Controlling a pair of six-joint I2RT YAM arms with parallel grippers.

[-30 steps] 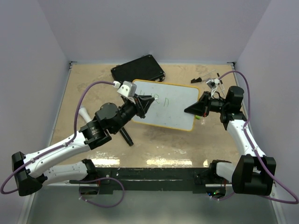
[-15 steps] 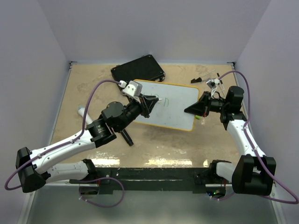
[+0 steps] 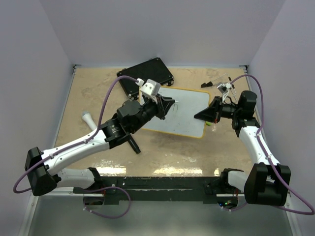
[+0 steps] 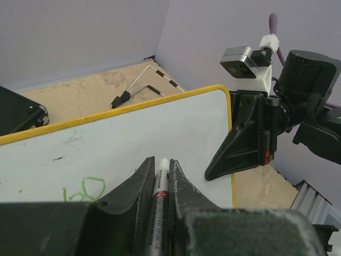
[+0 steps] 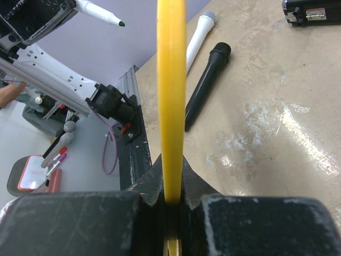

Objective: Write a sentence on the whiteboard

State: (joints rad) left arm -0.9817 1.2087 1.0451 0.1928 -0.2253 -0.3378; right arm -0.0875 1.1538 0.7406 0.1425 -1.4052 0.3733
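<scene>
Whiteboard [image 3: 184,118] mid-table, right rim clenched edge-on in right gripper [image 5: 170,178]; probably light, stiff, slick-faced, so best taken by the rim; left gripper [image 3: 167,105] clamped on a marker [image 4: 161,184], tip over the board beside green scribbles [image 4: 85,189]; black case [image 3: 145,73] behind, shut, contents hidden.

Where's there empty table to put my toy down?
Bare table lies left of the black case, toward the far-left corner, and along the front, between the whiteboard and the near edge. It's crowded at the whiteboard's left, around the black tube and white tube.
</scene>
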